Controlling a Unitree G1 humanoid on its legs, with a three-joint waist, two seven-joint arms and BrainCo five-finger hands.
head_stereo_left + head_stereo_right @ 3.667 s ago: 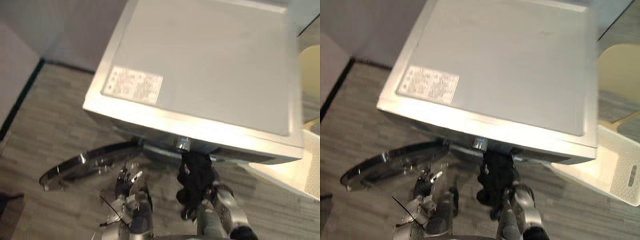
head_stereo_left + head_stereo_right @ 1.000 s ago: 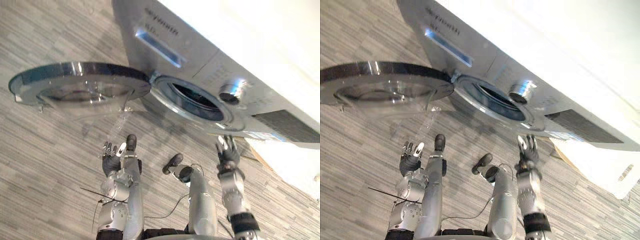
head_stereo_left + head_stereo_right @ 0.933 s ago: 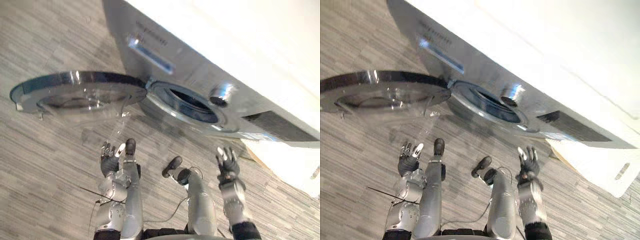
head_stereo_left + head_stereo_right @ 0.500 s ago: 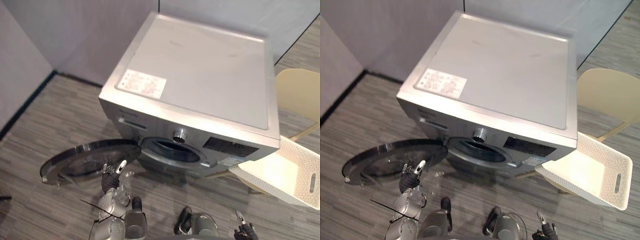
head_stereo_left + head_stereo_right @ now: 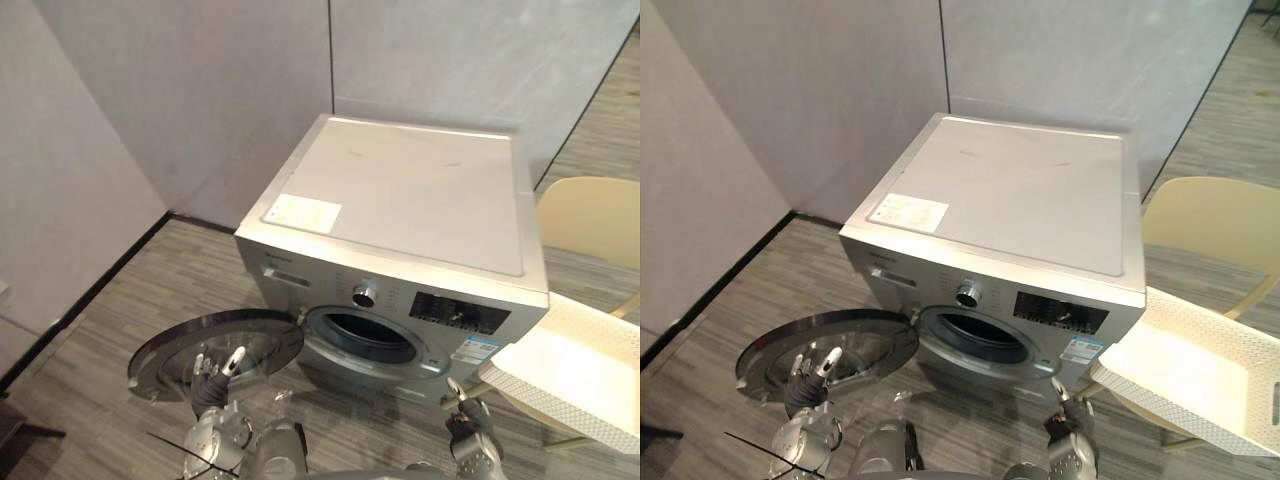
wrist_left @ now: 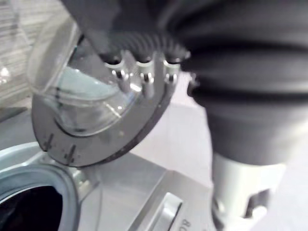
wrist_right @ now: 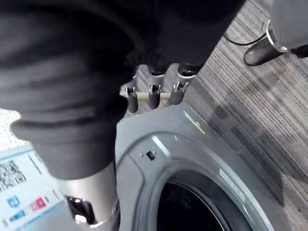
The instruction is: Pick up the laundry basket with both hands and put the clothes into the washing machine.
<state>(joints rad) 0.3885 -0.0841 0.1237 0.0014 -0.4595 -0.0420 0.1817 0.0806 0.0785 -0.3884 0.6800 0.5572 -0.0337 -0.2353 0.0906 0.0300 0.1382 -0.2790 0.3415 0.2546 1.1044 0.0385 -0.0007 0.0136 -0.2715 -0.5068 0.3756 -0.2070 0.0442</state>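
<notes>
Both arms come up from the lower edge of the head views. Your left hand [image 5: 213,372] is raised in front of the open door [image 5: 250,335]. Your right hand [image 5: 466,420] is raised below the machine's front right corner. On each hand the fingers point forward and down, fully spread, and hold nothing. In the right wrist view, the fingers [image 7: 153,94] reach towards the dark drum opening [image 5: 975,340] without touching it.

The washing machine [image 5: 400,200] stands on the grey plank floor [image 5: 110,330], its front facing you. Its round door is swung out flat to your left.

The laundry basket [image 5: 1215,325], white and perforated, sits just right of the machine, on the seat of a cream chair [image 5: 1210,225]. Its mouth faces up and is tipped slightly towards you. Its long axis runs left to right, away from the machine's side. The right hand is near the basket's closest left corner but apart from it, and the left hand is well apart, across the machine's front.
</notes>
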